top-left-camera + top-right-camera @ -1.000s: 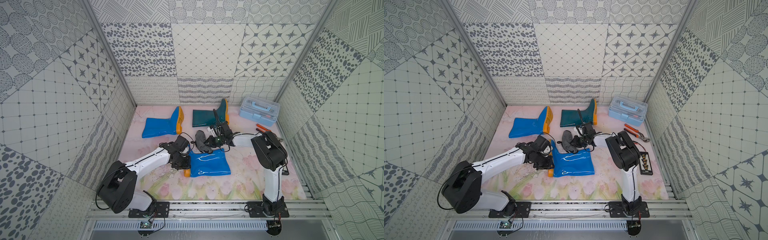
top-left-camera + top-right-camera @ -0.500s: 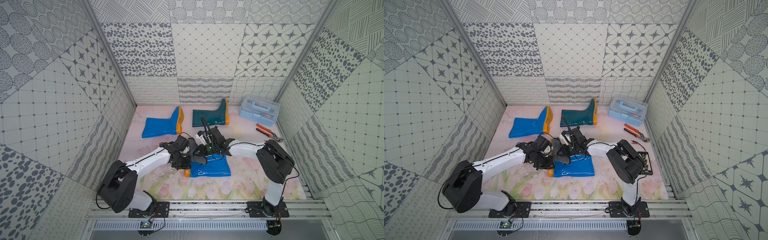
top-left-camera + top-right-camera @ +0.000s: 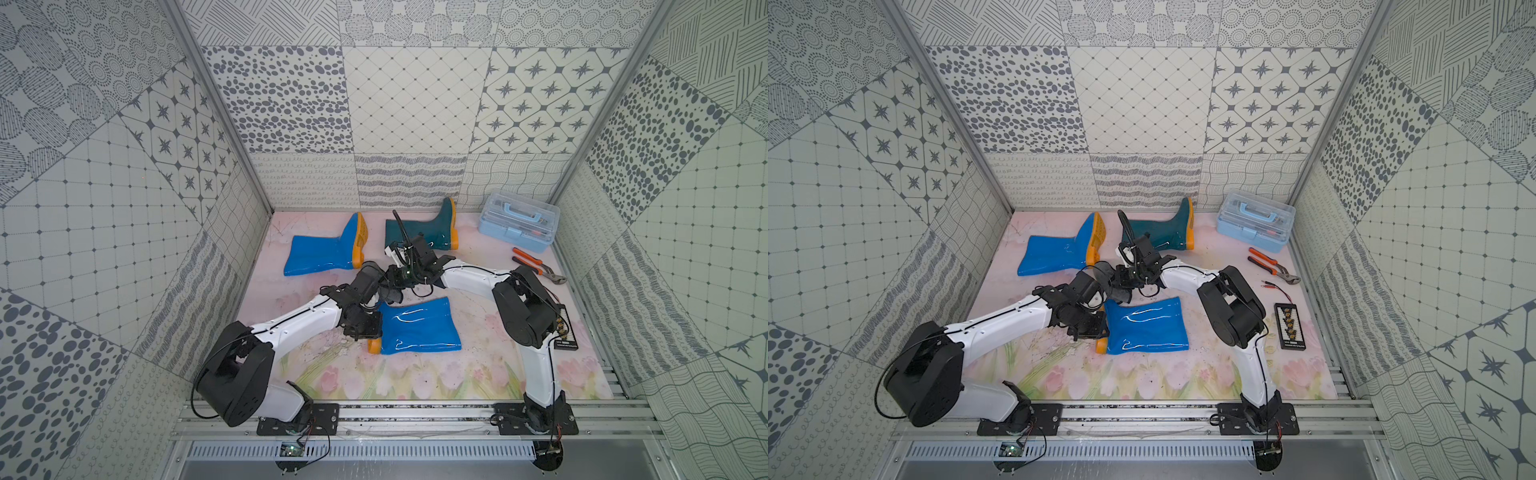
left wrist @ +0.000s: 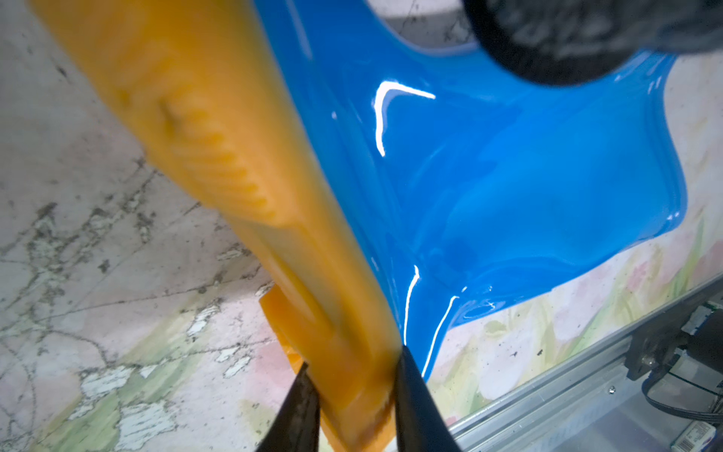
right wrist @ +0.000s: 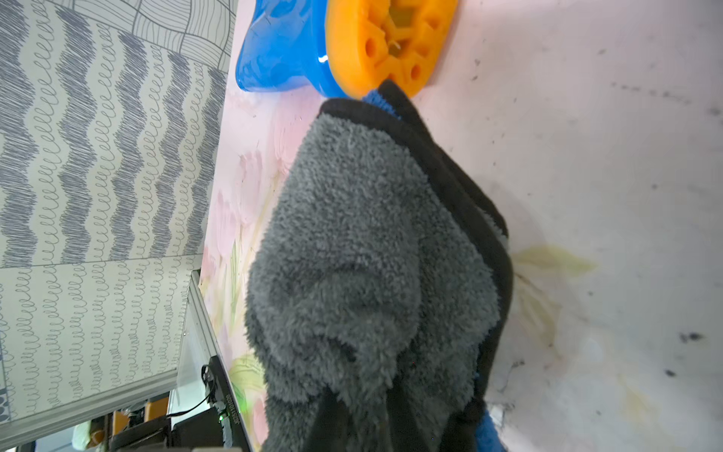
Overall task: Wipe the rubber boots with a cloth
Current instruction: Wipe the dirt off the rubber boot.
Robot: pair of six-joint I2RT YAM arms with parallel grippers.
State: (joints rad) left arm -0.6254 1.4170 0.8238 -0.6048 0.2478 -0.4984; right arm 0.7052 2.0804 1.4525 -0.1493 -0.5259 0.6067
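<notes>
Left gripper (image 4: pixel 352 375) is clamped on the orange sole (image 4: pixel 234 176) of the near blue boot (image 3: pixel 419 328), which lies flat on the desk (image 3: pixel 478 374). Right gripper (image 3: pixel 395 284) grips the cloth (image 5: pixel 352 254) at the boot's far edge. Recommended: pin the sole firmly, press the cloth flat and sweep along the shaft

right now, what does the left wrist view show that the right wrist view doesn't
Only the left wrist view: the left gripper clamped on the orange sole edge of the near blue boot, plus the front rail. Only the right wrist view: the far blue boot with its patterned sole facing the camera, and the wavy-patterned wall. Both: the grey cloth, just a blurred dark corner in the left wrist view, and the floral mat.
</notes>
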